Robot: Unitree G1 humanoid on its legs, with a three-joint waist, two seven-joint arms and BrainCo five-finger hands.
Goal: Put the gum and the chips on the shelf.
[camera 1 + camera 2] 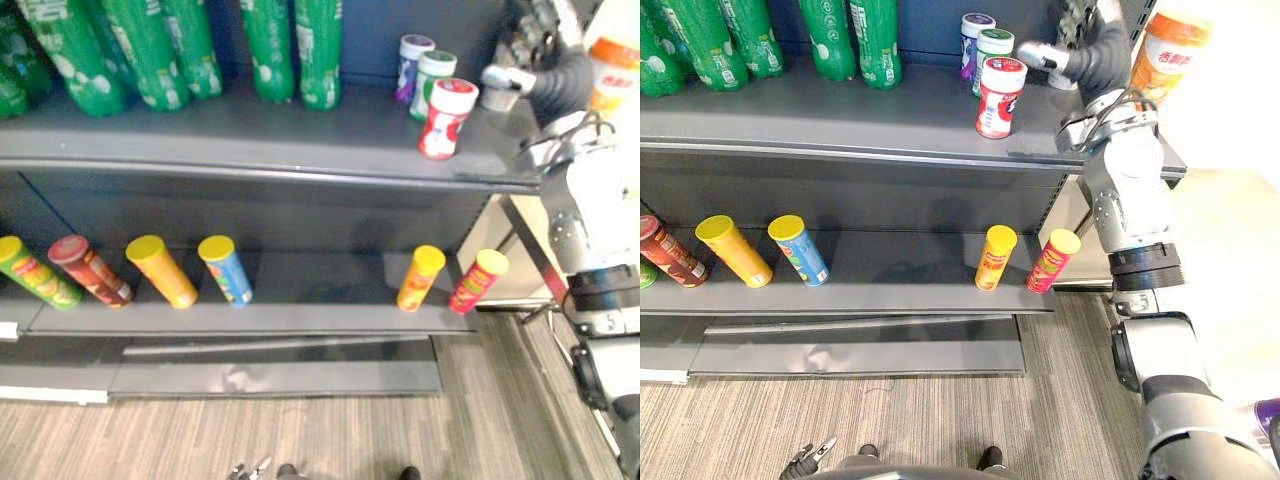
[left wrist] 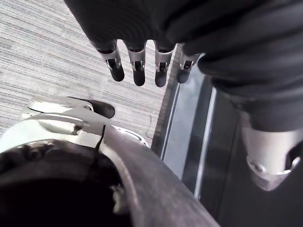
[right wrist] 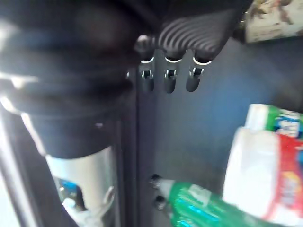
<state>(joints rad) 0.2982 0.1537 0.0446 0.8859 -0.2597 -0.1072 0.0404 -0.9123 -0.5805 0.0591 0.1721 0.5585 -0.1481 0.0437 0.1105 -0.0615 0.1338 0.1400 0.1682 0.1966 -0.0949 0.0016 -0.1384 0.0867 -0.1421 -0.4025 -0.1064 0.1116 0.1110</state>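
Three gum jars (image 1: 433,85) stand bunched at the right end of the upper shelf (image 1: 250,130): a purple-lidded jar (image 1: 411,65) at the back, a green-lidded jar (image 1: 433,78) just in front of it, and a red-and-white jar (image 1: 445,118) nearest the edge. All three are upright.

Up beside them is the right hand (image 1: 1095,55), raised at the shelf's right end, its thumb reaching toward the red-and-white jar and very near its lid. From the wrist its fingers (image 3: 170,78) hang straight and apart, wrapped round nothing, with the jars and a green bottle past them.

Down on the lower shelf (image 1: 300,318) stand the chips cans (image 1: 225,270), six of them upright with lids up. Four sit in a row on the left: green, red-brown, yellow, blue. Two more, an orange can (image 1: 420,278) and a red can (image 1: 478,281), sit side by side well to the right.

Green bottles (image 1: 150,50) line the back of the upper shelf on the left. An orange bottle (image 1: 1170,45) shows just past the right hand.

Left hand (image 2: 138,71) hangs low over the striped floor (image 2: 57,52), fingers straight and relaxed, empty.
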